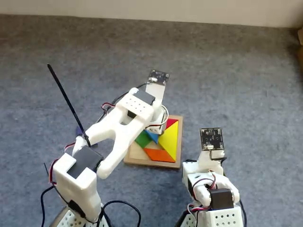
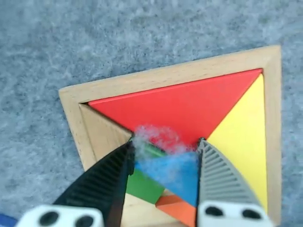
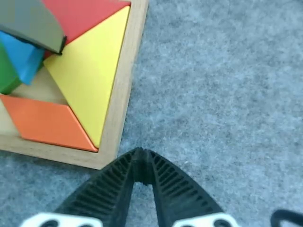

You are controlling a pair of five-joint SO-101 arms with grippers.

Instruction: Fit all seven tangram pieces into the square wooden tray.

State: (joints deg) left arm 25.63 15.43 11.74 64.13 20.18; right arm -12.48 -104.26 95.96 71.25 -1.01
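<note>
Pointing inward, red triangle [image 2: 184, 106], hypotenuse along tray [image 2: 170, 74] rim

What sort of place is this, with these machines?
Probably an indoor robotics test bench: a left arm and right arm stand at a grey carpeted surface, with a wooden tangram tray on it.

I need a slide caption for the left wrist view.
Left hand holds blue piece in wooden tray, beside red triangle and yellow triangle.
</note>
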